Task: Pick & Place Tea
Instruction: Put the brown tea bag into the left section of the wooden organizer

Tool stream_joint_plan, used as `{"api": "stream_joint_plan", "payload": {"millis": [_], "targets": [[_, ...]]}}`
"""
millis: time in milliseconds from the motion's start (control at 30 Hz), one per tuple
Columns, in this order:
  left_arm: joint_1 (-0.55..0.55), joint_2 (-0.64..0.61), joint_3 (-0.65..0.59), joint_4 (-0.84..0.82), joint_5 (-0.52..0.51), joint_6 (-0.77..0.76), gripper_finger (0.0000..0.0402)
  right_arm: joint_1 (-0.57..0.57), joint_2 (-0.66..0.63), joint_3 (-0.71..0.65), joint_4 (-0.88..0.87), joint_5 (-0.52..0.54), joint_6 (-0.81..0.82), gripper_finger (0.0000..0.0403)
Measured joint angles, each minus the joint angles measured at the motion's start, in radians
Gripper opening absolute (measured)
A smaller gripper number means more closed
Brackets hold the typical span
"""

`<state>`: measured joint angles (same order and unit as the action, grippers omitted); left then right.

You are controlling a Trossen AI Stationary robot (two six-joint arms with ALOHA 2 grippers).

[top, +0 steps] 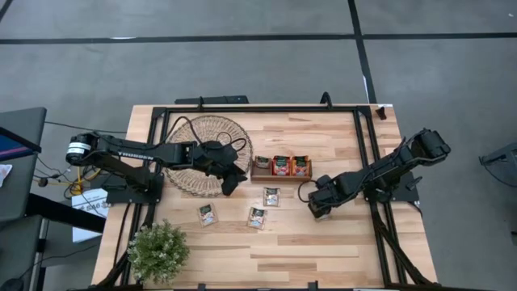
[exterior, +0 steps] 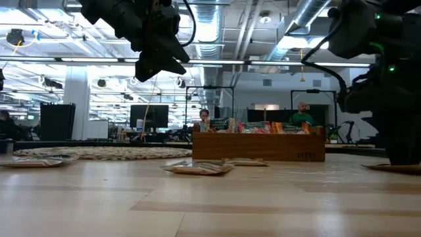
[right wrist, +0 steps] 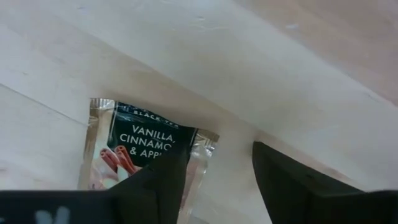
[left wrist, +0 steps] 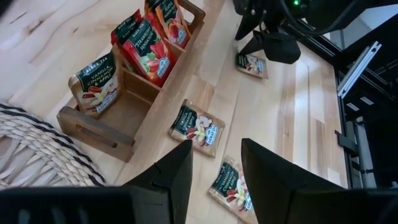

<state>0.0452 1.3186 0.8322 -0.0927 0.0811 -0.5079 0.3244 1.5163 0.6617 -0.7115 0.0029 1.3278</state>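
Several tea sachets stand in the wooden tray (top: 281, 175): a pale one (left wrist: 96, 87) and red ones (left wrist: 146, 53). Three pale sachets lie flat on the table (top: 271, 196) (top: 257, 217) (top: 208, 214). A fourth pale sachet (right wrist: 140, 146) lies flat under my right gripper (right wrist: 217, 152). That gripper points down, open, low over the table right of the tray (top: 317, 208). One of its fingers (right wrist: 155, 183) stands over the sachet's edge, the other over bare wood. My left gripper (left wrist: 214, 177) hangs open in the air at the woven mat's near right edge (top: 232, 179). My right gripper comes at the fourth sachet from above, one finger over its edge (right wrist: 186, 155). The finger itself hides that spot, so I cannot tell whether it touches. The sachet lies flat on the table.
The round woven mat (top: 194, 141) lies at the far left under my left arm. A potted plant (top: 157, 252) stands at the near left corner. Black frame rails (top: 367, 145) run along the table's sides. Bare wood lies near the front edge.
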Motion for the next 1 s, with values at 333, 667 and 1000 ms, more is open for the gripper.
{"api": "stream_joint_plan", "payload": {"millis": [333, 667, 1000], "targets": [[0.000, 0.000, 0.000, 0.013, 0.000, 0.005, 0.0128, 0.000, 0.001, 0.000, 0.051, 0.022, 0.026, 0.0199], [0.000, 0.000, 0.000, 0.045, -0.002, 0.007, 0.0128, 0.000, 0.001, 0.011, 0.106, 0.030, 0.007, 0.0196], [0.000, 0.000, 0.000, 0.046, -0.002, 0.022, 0.0128, -0.019, 0.081, 0.078, 0.085, 0.019, -0.090, 0.0192]]}}
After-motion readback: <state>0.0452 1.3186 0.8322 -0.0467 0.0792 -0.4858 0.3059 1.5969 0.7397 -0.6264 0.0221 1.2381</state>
